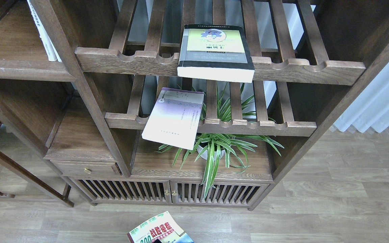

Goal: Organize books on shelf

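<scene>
With a pincer tip in view, 1 of 3 books remains unshelved: thick book (214, 50) and lavender book (176, 118) on slatted racks (316, 67), "300" book (159, 233) below.

Dark matt grained wood slatted racks (214, 65), glossy paper cover on yellow-green book (214, 50), wood-look plank floor (333, 202)

little of my own body shows in this head view: i see no arm or cable, just a black bit of gripper at the bottom edge.
</scene>
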{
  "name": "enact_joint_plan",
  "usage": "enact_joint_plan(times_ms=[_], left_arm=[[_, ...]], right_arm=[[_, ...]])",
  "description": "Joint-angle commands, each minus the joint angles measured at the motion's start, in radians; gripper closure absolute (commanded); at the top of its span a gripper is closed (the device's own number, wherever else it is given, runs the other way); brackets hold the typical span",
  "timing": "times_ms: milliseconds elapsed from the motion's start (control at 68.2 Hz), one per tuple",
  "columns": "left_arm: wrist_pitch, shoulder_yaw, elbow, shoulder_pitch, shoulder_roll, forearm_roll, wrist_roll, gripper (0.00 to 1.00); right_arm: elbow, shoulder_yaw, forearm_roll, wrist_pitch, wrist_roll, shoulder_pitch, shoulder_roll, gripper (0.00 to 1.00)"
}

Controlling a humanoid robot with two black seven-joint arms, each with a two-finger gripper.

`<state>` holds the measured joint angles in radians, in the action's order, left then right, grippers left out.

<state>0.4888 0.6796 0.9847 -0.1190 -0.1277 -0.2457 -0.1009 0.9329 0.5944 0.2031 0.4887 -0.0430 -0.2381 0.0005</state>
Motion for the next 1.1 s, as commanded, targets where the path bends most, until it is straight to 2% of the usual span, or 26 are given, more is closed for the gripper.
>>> enact_joint_plan(times_ms=[0, 191, 396, 631, 675, 1085], left_arm=[[0.0, 0.086, 0.006, -0.007, -0.009, -0.003, 0.001, 0.95], [0.0, 0.256, 0.034, -0.03, -0.044, -0.003, -0.002, 0.95], [0.0, 0.451, 0.224, -0.136, -0.156, -0.003, -0.003, 0.95], [0.0, 0.659, 0.361, -0.214, -0.245, 0.0, -0.023, 0.95], [0.0, 0.756, 0.407, -0.229, -0.293, 0.0, -0.029, 0.95], [0.0, 1.075, 0.434, -0.241, -0.414, 0.002, -0.034, 0.95]], right_arm=[[0.0, 0.004, 0.004, 0.0, 0.011, 0.029, 0.0, 0.0], [0.004, 0.019, 0.009, 0.0, 0.012, 0.036, 0.0, 0.0], [0.003, 0.041, 0.009, 0.0, 0.012, 0.046, 0.0, 0.0], [0.004, 0.041, 0.009, 0.0, 0.012, 0.066, 0.0, 0.0], [0.004, 0.041, 0.009, 0.0, 0.012, 0.066, 0.0, 0.0], [-0.008, 0.041, 0.006, 0.0, 0.012, 0.066, 0.0, 0.0]])
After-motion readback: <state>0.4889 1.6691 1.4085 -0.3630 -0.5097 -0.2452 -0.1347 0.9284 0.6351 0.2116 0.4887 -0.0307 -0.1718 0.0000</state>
